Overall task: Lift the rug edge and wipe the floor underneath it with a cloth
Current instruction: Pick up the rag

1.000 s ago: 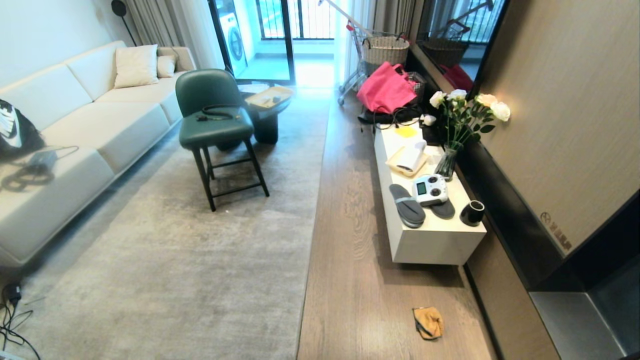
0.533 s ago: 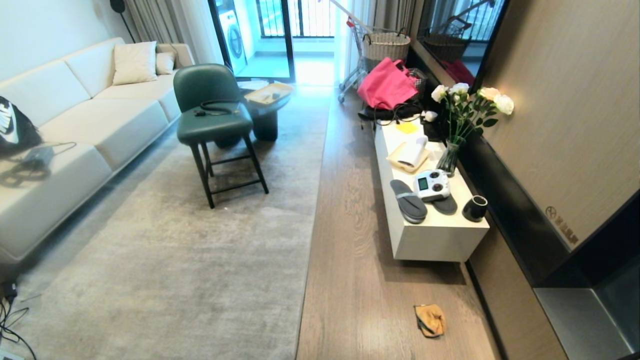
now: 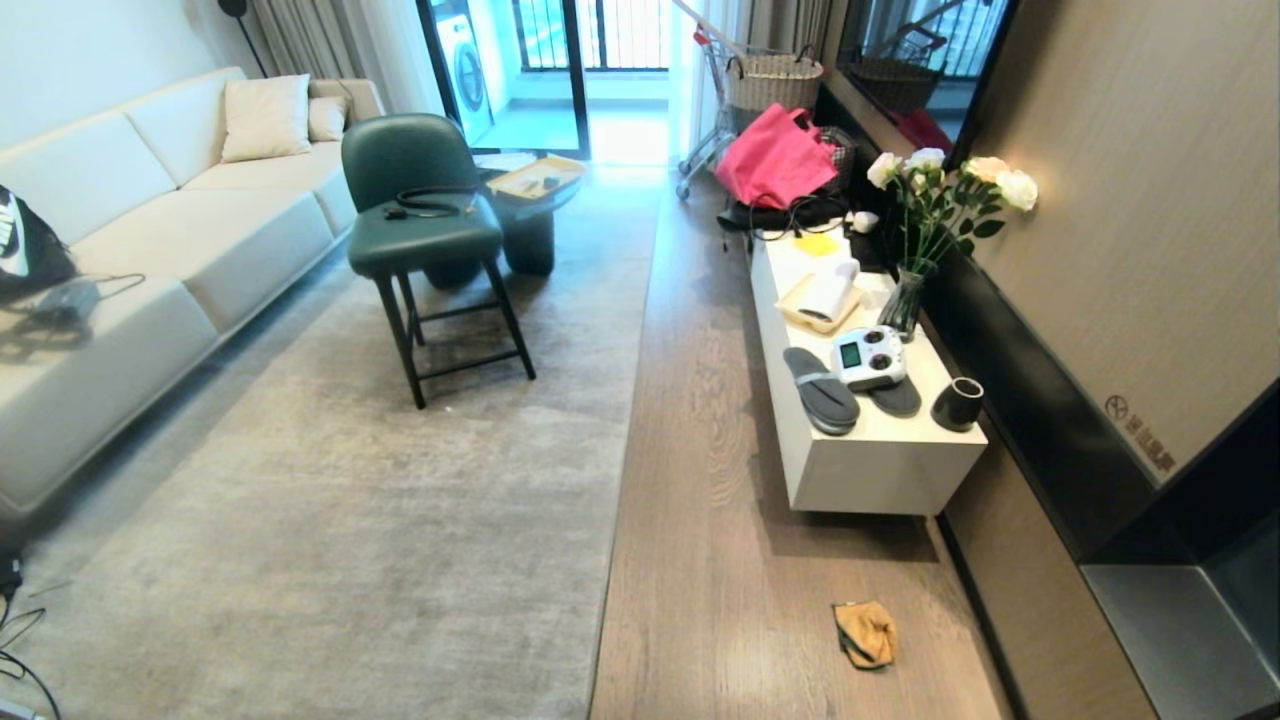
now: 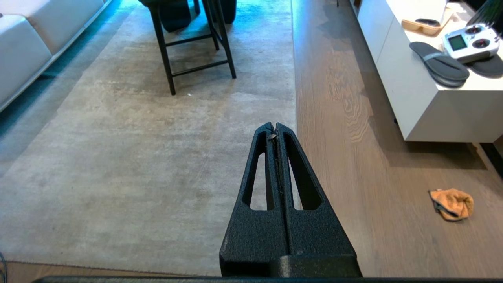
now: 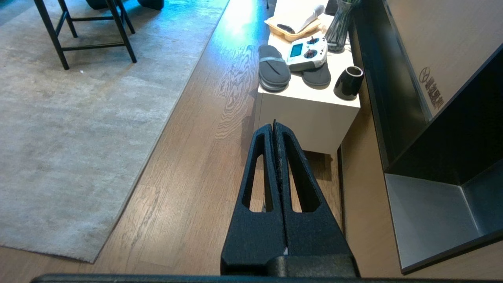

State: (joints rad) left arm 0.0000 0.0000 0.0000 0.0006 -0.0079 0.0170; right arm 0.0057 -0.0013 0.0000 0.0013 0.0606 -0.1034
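- Head view is showing neither arm; the rug (image 3: 330,520) is lying flat to the left of the white cabinet (image 3: 880,470), with a green chair (image 3: 425,215) standing on its far part, which could snag a long lift.
- Left gripper (image 4: 275,127) is hovering with its jaws pressed together, holding nothing, above the rug edge (image 4: 294,98) that is running left of the cabinet; closed like this, it risks sliding over the pile instead of getting under the edge.
- Right gripper (image 5: 274,125) is likewise closed and empty, hanging over the floor (image 5: 188,165) in front of the cabinet's near end; it is needing to open before any pickup.
- Cloth (image 3: 866,634) is sitting crumpled on the bare planks just in front of the cabinet, well apart from the rug edge; a low reach there could be knocking the cabinet corner or pushing the cloth away.
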